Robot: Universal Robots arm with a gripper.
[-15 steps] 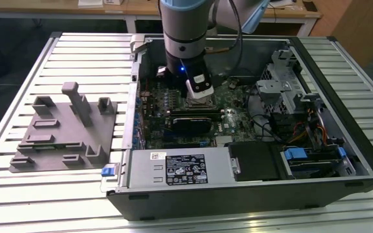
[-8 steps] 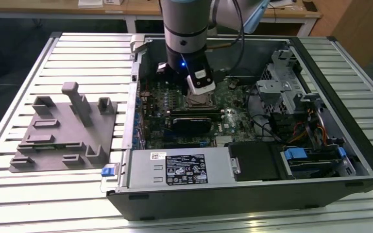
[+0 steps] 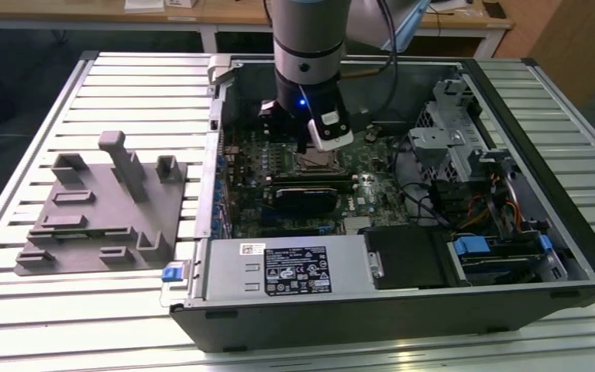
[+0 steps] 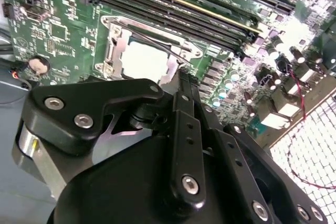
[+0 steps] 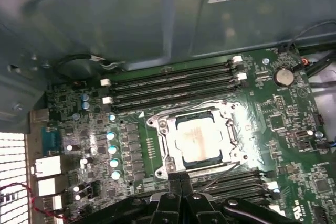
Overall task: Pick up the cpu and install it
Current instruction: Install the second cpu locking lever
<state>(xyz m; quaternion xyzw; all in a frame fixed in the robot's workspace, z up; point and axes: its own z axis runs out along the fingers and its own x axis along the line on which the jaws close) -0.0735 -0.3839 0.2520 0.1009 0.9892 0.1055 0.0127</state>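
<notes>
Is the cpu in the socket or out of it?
In. The cpu lies flat inside the socket frame on the motherboard, in both wrist views.

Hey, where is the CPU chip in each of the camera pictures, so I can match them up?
Exterior view: the small square silvery-white metal-topped cpu sits in its socket on the green motherboard, just below the gripper.
Second wrist view: the cpu lies above the gripper.
First wrist view: the cpu lies inside the socket frame, just beyond the closed fingers.
Shared landmark: the long dark memory slots beside the socket.
</notes>
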